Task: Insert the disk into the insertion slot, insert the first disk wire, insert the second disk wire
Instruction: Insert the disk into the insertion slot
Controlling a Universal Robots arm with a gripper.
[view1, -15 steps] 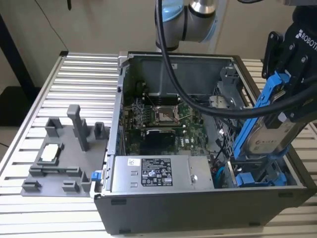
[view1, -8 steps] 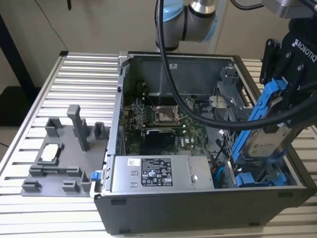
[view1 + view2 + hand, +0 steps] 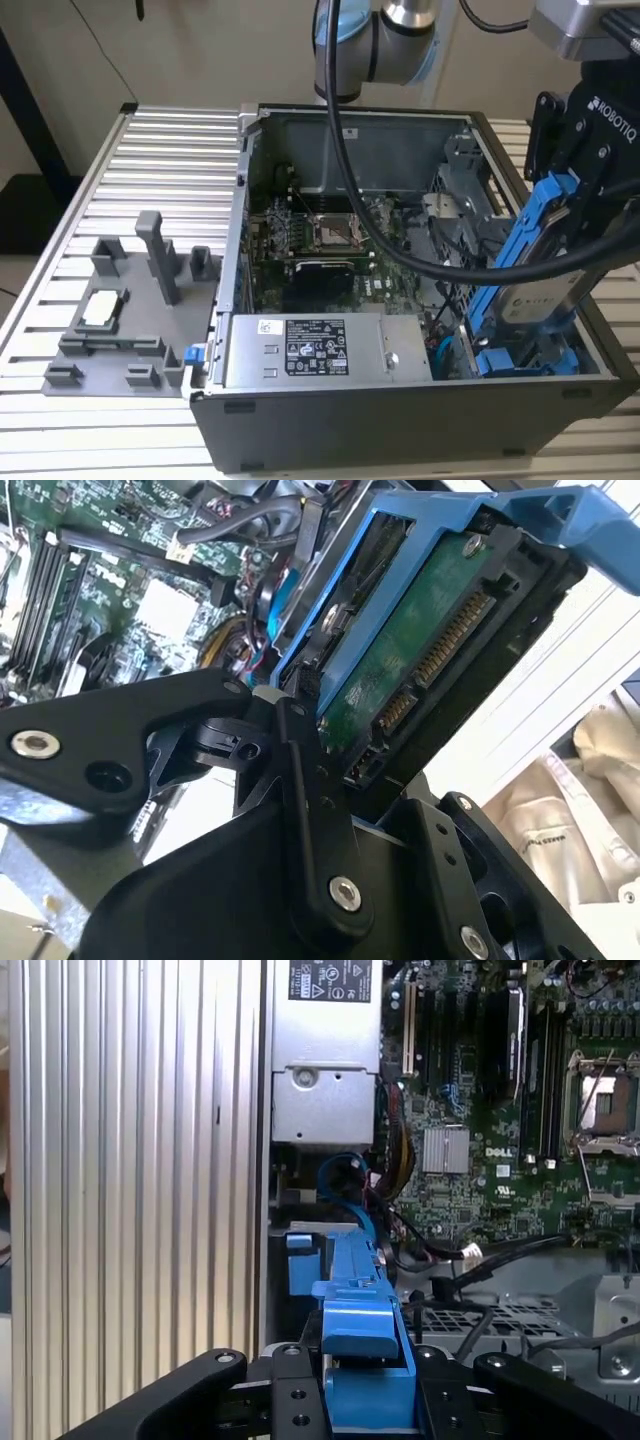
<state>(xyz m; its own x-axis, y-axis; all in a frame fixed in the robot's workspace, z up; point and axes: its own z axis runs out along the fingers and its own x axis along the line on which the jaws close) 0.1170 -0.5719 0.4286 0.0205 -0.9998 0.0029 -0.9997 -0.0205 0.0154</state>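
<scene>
In the exterior view my gripper (image 3: 572, 175) hangs above the open computer case's right end, shut on the disk (image 3: 540, 275). The silver drive sits in its blue carrier and is steeply tilted, with its lower end reaching down into the insertion slot (image 3: 520, 360), where blue rails show at the case's near right corner. In the second wrist view the disk's green circuit board (image 3: 420, 650) and connector pins face the camera, framed by the blue carrier (image 3: 450, 520). In the first wrist view the carrier's edge (image 3: 360, 1335) stands between the black fingers (image 3: 290, 1385), above a blue slot tab (image 3: 300, 1260).
A grey power-supply box (image 3: 320, 350) lies along the case's front wall, with the motherboard (image 3: 320, 240) behind it. Thick black cables (image 3: 400, 255) cross the case towards the disk. A perforated cage (image 3: 470, 180) stands at the back right. A grey fixture (image 3: 130, 310) sits on the ribbed table at the exterior view's left.
</scene>
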